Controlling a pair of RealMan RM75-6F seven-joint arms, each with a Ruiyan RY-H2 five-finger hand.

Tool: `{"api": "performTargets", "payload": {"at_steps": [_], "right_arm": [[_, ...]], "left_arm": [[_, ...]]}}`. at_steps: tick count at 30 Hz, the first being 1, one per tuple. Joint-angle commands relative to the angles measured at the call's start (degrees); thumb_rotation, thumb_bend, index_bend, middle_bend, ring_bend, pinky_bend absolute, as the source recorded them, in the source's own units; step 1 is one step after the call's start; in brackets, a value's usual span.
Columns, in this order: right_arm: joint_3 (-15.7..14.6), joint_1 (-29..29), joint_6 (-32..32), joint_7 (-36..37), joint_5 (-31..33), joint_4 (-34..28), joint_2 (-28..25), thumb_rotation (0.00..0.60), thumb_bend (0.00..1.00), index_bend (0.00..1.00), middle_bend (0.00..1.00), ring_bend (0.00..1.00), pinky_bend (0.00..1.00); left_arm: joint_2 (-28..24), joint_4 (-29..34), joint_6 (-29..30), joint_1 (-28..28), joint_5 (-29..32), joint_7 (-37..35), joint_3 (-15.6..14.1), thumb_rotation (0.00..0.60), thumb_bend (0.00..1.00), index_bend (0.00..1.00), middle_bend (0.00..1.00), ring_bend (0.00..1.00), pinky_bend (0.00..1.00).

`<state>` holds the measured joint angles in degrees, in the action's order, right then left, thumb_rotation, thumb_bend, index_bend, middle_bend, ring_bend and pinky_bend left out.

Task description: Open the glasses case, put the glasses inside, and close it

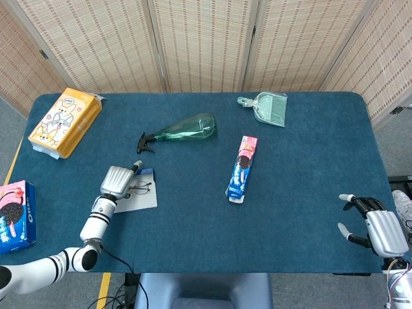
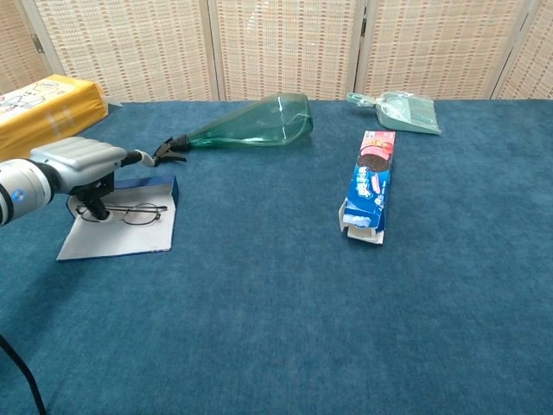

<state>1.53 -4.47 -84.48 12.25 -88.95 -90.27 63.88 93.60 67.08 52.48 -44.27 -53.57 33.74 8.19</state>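
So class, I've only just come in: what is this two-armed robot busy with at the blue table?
It is packing spectacles away. The thin wire-framed glasses lie on the open flat grey-and-blue glasses case. The left hand hovers over the case's left end with a finger pointing down beside the glasses; whether it touches them cannot be told. The right hand waits open at the table's near right corner, holding nothing. The case is not yet closed.

The word "OREO" reads in white letters down the edge of a blue and pink cardboard biscuit box at the counter's left edge. A long blue and pink biscuit carton mid-counter and a yellow-orange rectangular pack with a cartoon face both carry print too small to read.
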Motion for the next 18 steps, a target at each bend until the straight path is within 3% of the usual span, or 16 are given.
{"api": "performTargets", "payload": {"at_steps": [1, 14, 18], "right_arm": [[0.0, 0.0, 0.0, 0.1, 0.1, 0.1, 0.0, 0.600, 0.29, 0.25, 0.43, 0.33, 0.24], [0.0, 0.2, 0.0, 0.7, 0.2, 0.7, 0.3, 0.600, 0.29, 0.25, 0.43, 0.33, 0.24], [0.0, 0.4, -0.2, 0.7, 0.2, 0.7, 0.2, 0.600, 0.29, 0.25, 0.43, 0.33, 0.24]], "left_arm": [[0.9, -1.8, 0.3, -0.5, 0.7, 1.0, 0.6, 0.600, 0.33, 0.13, 0.98, 0.97, 1.00], [2.5, -7.8, -0.3, -1.1, 2.9, 2.4, 1.8, 0.600, 0.33, 0.14, 0.98, 0.97, 1.00], [1.8, -6.8, -0.1, -0.6, 2.8, 1.5, 2.0, 0.600, 0.33, 0.14, 0.98, 0.97, 1.00]]}}
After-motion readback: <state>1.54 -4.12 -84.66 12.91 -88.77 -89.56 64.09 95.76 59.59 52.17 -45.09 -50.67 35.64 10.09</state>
